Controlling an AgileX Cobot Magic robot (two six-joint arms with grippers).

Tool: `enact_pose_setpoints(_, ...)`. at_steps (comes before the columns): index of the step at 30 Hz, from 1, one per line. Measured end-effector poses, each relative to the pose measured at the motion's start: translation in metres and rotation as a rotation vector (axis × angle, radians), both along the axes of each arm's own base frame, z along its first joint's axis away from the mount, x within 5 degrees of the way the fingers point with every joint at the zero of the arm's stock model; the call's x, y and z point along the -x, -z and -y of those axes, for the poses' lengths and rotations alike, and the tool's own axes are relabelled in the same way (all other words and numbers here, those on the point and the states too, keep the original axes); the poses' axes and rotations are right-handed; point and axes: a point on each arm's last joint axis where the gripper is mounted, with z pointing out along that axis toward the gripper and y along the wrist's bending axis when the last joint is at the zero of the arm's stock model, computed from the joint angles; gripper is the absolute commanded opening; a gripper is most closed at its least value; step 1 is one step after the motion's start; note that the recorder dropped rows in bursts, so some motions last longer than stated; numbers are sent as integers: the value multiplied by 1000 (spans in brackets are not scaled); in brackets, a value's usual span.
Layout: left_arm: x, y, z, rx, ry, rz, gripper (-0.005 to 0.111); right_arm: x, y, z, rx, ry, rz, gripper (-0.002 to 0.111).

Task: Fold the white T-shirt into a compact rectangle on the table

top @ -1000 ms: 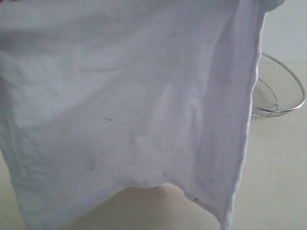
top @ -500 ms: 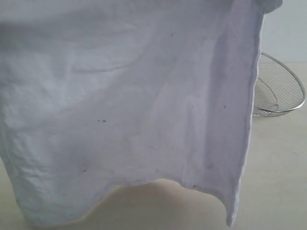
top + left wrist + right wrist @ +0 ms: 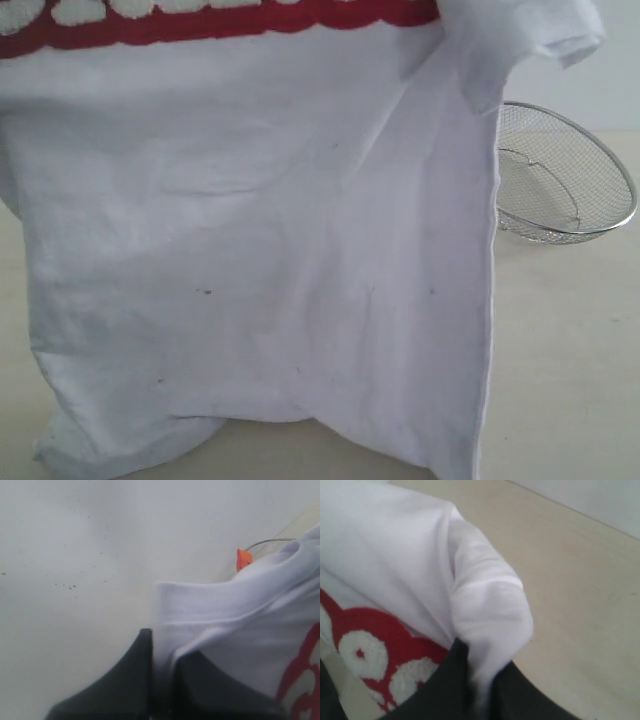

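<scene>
The white T-shirt point(image 3: 270, 250) hangs spread in front of the exterior camera, its red banner point(image 3: 220, 22) along the top and its lower hem near the table point(image 3: 570, 350). Both grippers are out of the exterior view. In the left wrist view my left gripper point(image 3: 162, 652) is shut on a fold of the white T-shirt point(image 3: 200, 605), with the orange neck tag point(image 3: 243, 558) beyond. In the right wrist view my right gripper point(image 3: 480, 667) is shut on a bunched fold of the shirt point(image 3: 485, 600), the red print point(image 3: 375, 655) beside it.
A round wire-mesh basket point(image 3: 565, 185) stands on the table at the right, partly behind the shirt's edge. Pale tabletop point(image 3: 580, 580) shows beneath the right gripper. A light wall fills the background.
The shirt has dropped lower: the red banner has come into view at the top, the hem has sunk toward the table, and more of the basket shows.
</scene>
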Motion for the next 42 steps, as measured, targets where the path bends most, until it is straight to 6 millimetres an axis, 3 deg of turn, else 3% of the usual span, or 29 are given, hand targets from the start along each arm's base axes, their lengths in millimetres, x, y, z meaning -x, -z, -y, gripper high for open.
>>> enact_pose_setpoints(6, -58, 25, -7, 8, -30, -53, 5, -45, 34, -4, 7, 43, -17, 0)
enact_pose_setpoints(10, -97, 47, -11, 15, -35, -96, 5, -63, 50, -5, 27, 60, -10, 0)
enact_pose_setpoints(16, -136, 69, -14, 39, -32, -76, 6, -88, 68, -4, 48, 106, 44, 1)
enact_pose_setpoints(18, -148, 73, -15, 63, -50, -45, 19, -99, 73, -4, 44, 139, 86, 11)
enact_pose_setpoints(19, -155, 75, -17, 71, -64, -22, 31, -103, 74, -4, 41, 157, 113, 21)
enact_pose_setpoints(20, -162, 77, -18, 72, -80, 2, 43, -108, 75, -3, 43, 174, 135, 34)
enact_pose_setpoints(22, -172, 81, -22, 73, -113, 34, 82, -114, 79, -1, 73, 191, 171, 66)
enact_pose_setpoints(23, -176, 82, -24, 81, -130, 49, 96, -117, 81, 2, 86, 203, 185, 73)
enact_pose_setpoints(24, -179, 80, -26, 88, -148, 65, 110, -119, 83, 3, 97, 215, 195, 72)
enact_pose_setpoints(25, -182, 80, -27, 94, -158, 76, 109, -121, 84, 6, 107, 236, 197, 68)
enact_pose_setpoints(28, -184, 77, -28, 92, -163, 94, 107, -123, 87, 12, 152, 293, 189, 58)
enact_pose_setpoints(33, -175, 70, -22, 83, -108, 84, 107, -118, 92, 17, 229, 296, 128, 57)
enact_pose_setpoints(40, -127, 35, -10, 114, -19, 100, 107, -93, 67, 20, 224, 287, 113, 56)
enact_pose_setpoints(42, -112, 28, -6, 136, 19, 72, 107, -87, 65, 20, 230, 273, 77, 47)
